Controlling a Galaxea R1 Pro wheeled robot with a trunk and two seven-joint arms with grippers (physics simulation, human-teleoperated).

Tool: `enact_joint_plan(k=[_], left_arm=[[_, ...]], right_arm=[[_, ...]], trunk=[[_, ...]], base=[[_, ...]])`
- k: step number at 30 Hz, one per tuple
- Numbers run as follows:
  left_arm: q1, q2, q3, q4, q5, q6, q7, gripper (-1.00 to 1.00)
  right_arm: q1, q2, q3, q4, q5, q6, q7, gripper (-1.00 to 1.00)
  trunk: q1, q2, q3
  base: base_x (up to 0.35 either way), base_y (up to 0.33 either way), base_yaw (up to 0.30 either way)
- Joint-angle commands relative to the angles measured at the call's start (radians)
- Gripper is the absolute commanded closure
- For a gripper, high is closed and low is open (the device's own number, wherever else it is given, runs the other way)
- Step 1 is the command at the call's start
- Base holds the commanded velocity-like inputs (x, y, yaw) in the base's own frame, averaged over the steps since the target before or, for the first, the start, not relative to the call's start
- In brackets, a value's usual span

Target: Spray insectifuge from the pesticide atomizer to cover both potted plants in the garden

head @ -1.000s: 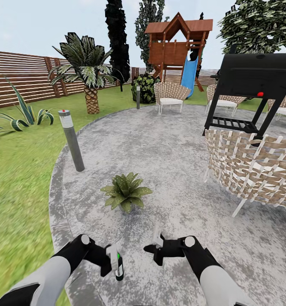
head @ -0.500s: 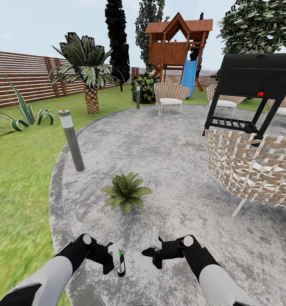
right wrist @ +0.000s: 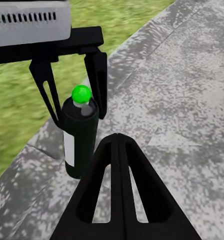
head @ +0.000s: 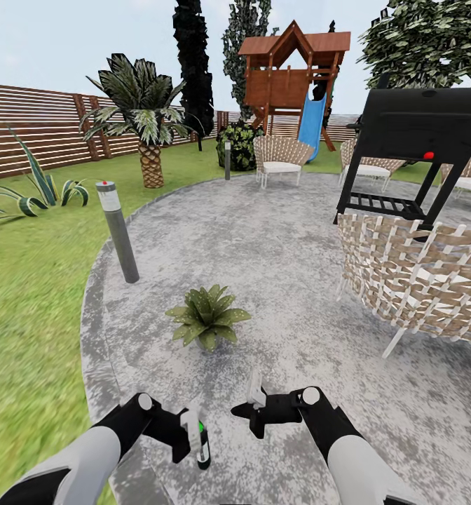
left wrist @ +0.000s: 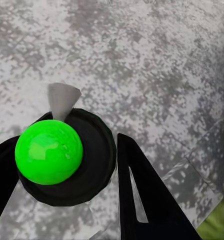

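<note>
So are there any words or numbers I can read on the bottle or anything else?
No readable text anywhere.
The bottle held by the left gripper has a white label, but it looks blank.
The grill has a red spot, no letters.
The post lamp has a red dot only.

A back garden: green lawn (head: 32, 294), round stone paving (head: 263, 238) and a slatted wooden fence (head: 32, 126). Wicker chairs (head: 411, 280), a black grill (head: 418, 133) and a playhouse (head: 291, 70) (blue slide attached) furnish it.
</note>
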Motion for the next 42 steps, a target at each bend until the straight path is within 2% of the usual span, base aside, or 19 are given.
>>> enact_joint_plan(k=[1,5,9,13,24,34,35,38,42], left_arm=[[0.0,-0.002,0.008,-0.001,0.007,-0.005,-0.008,1.0],[0.0,-0.007,0.008,0.0,0.03,-0.007,-0.016,1.0],[0.0,-0.02,0.009,0.0,0.032,-0.009,-0.023,1.0],[0.0,-0.032,0.01,0.0,0.03,-0.008,-0.057,1.0],[0.0,-0.059,0.012,-0.013,0.03,-0.013,-0.061,1.0],[-0.002,-0.063,0.013,-0.017,0.032,-0.036,-0.061,1.0],[-0.003,-0.063,0.014,-0.017,0.034,-0.037,-0.061,1.0],[-0.007,-0.062,0.011,-0.017,0.086,-0.043,-0.067,1.0],[-0.009,-0.061,0.009,-0.017,0.101,-0.044,-0.085,1.0]], right_arm=[[-0.001,0.002,-0.009,-0.001,0.008,-0.004,0.005,1.0],[0.0,0.002,-0.009,-0.001,0.008,-0.004,0.004,1.0],[0.0,0.002,-0.008,0.0,0.009,-0.004,0.004,1.0],[0.0,0.002,-0.008,0.0,0.009,-0.004,0.003,1.0],[0.0,0.002,-0.009,0.002,0.009,-0.004,0.003,1.0],[0.0,0.002,-0.009,0.002,0.009,-0.004,0.003,1.0],[0.0,0.002,-0.009,0.002,0.009,-0.004,0.003,1.0],[0.0,0.002,-0.009,0.002,0.009,-0.004,0.003,1.0],[0.0,0.002,-0.008,0.002,0.009,-0.004,0.003,1.0]], trunk=[[0.0,0.0,-0.001],[0.0,0.0,-0.001],[0.0,0.0,-0.001],[0.0,0.0,-0.001],[0.0,0.0,-0.001],[0.0,0.0,-0.001],[0.0,0.0,-0.001],[0.0,0.0,-0.001],[0.0,0.0,-0.001]], base=[[0.0,0.0,0.0],[0.0,0.0,0.0],[0.0,0.0,0.0],[0.0,0.0,0.0],[0.0,0.0,0.0],[0.0,0.0,0.0],[0.0,0.0,0.0],[0.0,0.0,0.0],[0.0,0.0,0.0]])
